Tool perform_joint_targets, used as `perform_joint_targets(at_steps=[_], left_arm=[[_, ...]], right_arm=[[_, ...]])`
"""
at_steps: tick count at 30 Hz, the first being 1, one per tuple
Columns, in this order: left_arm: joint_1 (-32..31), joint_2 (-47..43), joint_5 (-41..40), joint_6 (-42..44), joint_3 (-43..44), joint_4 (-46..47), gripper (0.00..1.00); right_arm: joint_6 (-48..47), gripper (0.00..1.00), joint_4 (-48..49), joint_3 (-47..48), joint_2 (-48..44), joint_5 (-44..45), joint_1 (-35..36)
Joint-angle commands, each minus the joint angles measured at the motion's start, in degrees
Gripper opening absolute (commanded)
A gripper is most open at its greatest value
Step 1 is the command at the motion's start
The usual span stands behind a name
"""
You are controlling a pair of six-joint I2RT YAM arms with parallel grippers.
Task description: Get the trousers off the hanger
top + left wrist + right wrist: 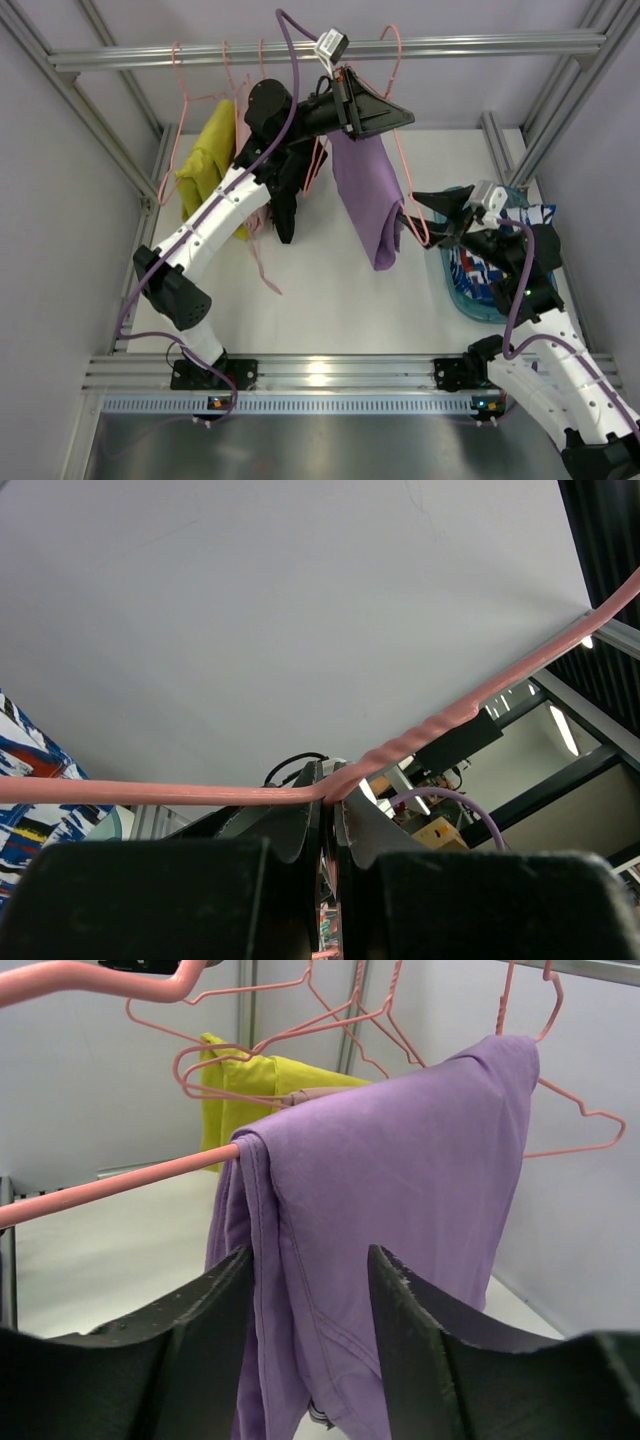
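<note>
The purple trousers are on a pink wire hanger, folded over its lower bar and hanging down in a long doubled panel above the white desk. The hanger's hook is over the aluminium rail that crosses the back of the cell.

The left arm reaches up and across from its base, and the left end effector is clenched on the hanger's wire. In the left wrist view the two black fingers meet around the pink wire just beside its twisted neck.

The right end effector sits at the right side of the trousers, level with the lower bar. Its jaws are spread apart, one finger on each side of the folded edge of the cloth, with purple fabric filling the gap between them. Whether the fingers actually press on the cloth cannot be told.

Further left on the rail hang more pink hangers, one carrying a yellow garment, and a black garment hangs between that and the trousers. A teal basket holding blue-and-white patterned cloth stands on the desk under the right arm.
</note>
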Motion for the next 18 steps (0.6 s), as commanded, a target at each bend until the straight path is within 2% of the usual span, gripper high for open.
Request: perform_joint_targets(at_steps=[1,3,7,10,13,18], left_arm=[[-0.3,-2.59,-0.87,1.61,3.89,6.91,0.0],[-0.38,-2.59,-0.78,1.61,3.98,6.91,0.0],[-0.47,-2.76,-0.87,1.61,3.98,6.91,0.0],[-0.65,-2.59,-0.96,1.69,4.07,6.91,0.0],[-0.74,-2.5,-1.04,1.69,3.98,6.91,0.0],[-0.74,-2.15,-1.48,1.87,4.25,6.91,0.0]], right_arm=[[-0.77,0.47,4.03,2.03,0.83,1.32,0.74],[-0.68,0.41,5.0,2.03,1.44,1.32,0.65],[-0.07,0.39,6.75,2.11,3.02,1.59,0.65],[1.95,0.44,9.38,2.2,4.34,1.68,0.74],[4.85,0.54,12.46,2.11,5.57,0.1,0.74],[4.86,0.55,12.83,1.94,6.1,-1.5,2.05]])
